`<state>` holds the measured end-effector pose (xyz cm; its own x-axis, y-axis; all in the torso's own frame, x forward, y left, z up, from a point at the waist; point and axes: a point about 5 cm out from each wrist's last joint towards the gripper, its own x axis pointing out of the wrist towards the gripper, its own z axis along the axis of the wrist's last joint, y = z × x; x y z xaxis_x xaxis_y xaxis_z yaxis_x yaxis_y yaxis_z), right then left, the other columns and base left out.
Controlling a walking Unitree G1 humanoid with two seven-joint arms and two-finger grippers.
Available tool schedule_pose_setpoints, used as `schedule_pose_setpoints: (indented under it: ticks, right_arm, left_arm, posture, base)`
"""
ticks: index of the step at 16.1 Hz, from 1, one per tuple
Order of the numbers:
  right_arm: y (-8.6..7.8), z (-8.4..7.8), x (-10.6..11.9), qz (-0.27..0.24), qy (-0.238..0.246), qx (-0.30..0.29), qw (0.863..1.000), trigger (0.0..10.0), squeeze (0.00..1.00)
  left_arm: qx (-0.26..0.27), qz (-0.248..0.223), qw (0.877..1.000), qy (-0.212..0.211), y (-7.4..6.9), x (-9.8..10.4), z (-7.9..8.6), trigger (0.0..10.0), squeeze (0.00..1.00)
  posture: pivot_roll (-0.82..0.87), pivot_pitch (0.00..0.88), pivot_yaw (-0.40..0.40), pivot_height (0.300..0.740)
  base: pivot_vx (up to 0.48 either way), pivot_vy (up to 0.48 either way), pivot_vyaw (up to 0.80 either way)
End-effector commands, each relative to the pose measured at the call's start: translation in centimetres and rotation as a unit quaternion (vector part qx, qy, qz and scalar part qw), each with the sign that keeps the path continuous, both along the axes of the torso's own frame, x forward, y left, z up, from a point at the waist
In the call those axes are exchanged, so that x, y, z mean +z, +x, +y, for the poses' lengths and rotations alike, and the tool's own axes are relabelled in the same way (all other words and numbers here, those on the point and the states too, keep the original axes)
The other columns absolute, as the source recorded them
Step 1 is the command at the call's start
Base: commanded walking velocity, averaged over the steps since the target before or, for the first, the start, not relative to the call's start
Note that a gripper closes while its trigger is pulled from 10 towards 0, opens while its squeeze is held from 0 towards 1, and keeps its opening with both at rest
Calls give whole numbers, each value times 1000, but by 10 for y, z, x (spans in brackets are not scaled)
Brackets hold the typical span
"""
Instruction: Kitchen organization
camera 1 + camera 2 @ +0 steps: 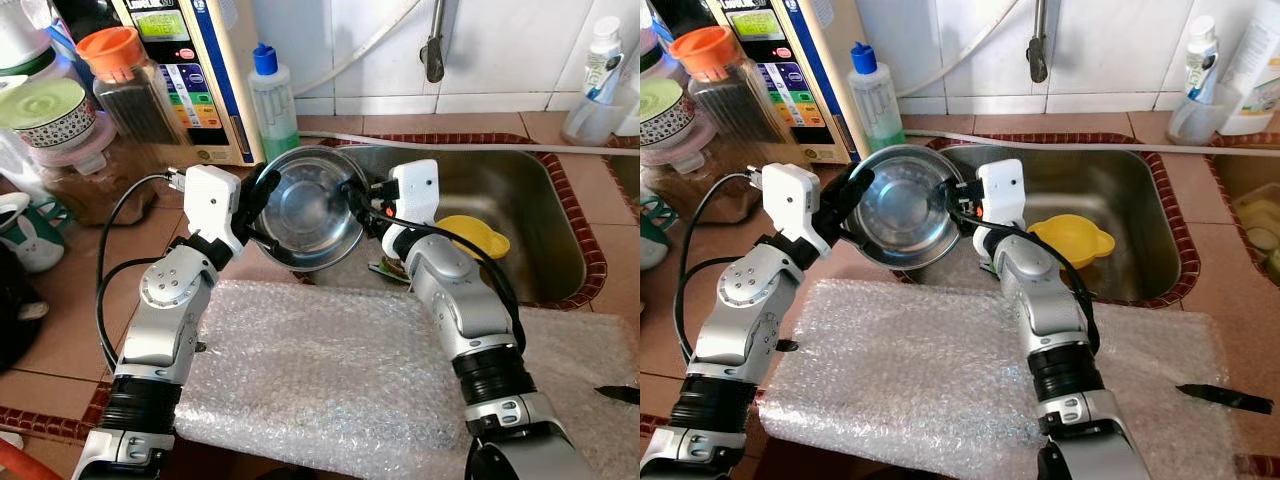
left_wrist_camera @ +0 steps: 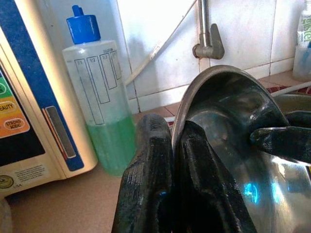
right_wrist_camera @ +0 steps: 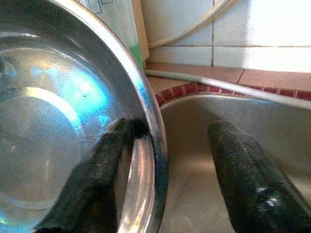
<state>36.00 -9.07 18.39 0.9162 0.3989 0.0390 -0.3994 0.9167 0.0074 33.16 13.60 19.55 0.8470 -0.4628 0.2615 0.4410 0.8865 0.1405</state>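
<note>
Left eye view: steel bowl (image 1: 309,205), held up over the left edge of the sink (image 1: 540,215), tilted, its hollow facing the camera. Left claw (image 1: 258,195) pinches its left rim; right claw (image 1: 355,200) stands at its right rim. Bubble wrap (image 1: 330,370) lies on the counter (image 1: 60,330) below.

Left wrist view: 2 fingers (image 2: 146,189) clamped on the rim; soap bottle (image 2: 99,94) behind.

Right wrist view: fingers (image 3: 92,184) spread wide, 1 inside the bowl, 1 outside.

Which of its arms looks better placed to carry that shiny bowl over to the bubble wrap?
Probably the left: the left gripper is clamped on the steel bowl's rim, while the right gripper's fingers straddle it, open.
</note>
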Motion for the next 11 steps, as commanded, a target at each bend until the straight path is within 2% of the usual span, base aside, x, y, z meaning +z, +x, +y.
schedule_pose_setpoints:
  ticks: [1, 6, 11]
  right_arm:
    - [0, -7, -6, 17, 4, -17, 1000, 0, 0]
    - [1, -7, -7, 23, 10, -11, 1000, 0, 0]
    - [6, -13, -7, 25, 21, -19, 999, 0, 0]
  left_arm:
    - [10, -29, 1000, -3, 0, 11, 8, 0, 0]
    - [2, -32, 999, -4, 1, 12, 6, 0, 0]
    - [-5, -33, 999, -19, -1, 14, 5, 0, 0]
  posture:
    - [-202, 119, 150, 740]
    - [-208, 123, 156, 740]
    - [-191, 111, 146, 740]
  base:
    - [0, 0, 0]
    - [0, 0, 0]
    - [0, 0, 0]
